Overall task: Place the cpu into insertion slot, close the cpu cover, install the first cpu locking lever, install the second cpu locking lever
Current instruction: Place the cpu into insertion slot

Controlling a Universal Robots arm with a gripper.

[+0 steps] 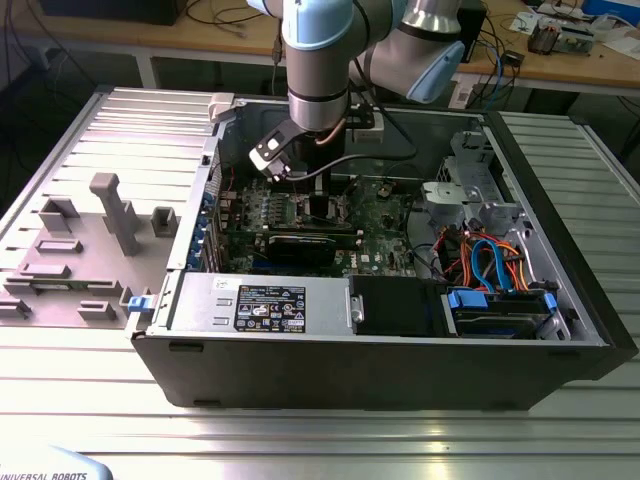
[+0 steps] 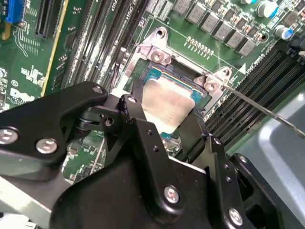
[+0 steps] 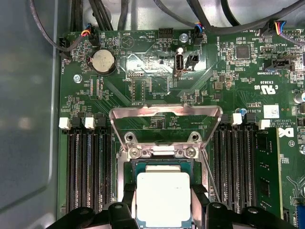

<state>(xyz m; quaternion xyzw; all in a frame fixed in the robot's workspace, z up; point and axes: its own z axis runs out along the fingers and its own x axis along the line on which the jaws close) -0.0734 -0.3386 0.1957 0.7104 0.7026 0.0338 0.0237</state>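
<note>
End effector [image 3: 164, 193] straddling cpu [image 3: 163, 202] in insertion slot [image 3: 162, 164], cpu cover [image 3: 164, 110] raised open

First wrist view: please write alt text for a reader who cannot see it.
A small square silver-topped cpu lies in the dark square insertion slot on a green circuit board, with the black gripper straddling it. The thin silver-grey metal cpu cover stands open beyond it, and long black memory slots run on both sides.

My arm [image 1: 318, 70] reaches down into the open computer case [image 1: 560, 300] | my gripper [image 1: 322, 205] sits low over the green board [image 1: 385, 215] | power supply [image 1: 260, 302] along the near wall | grey fixture blocks [image 1: 112, 212] at the exterior view's left
</note>
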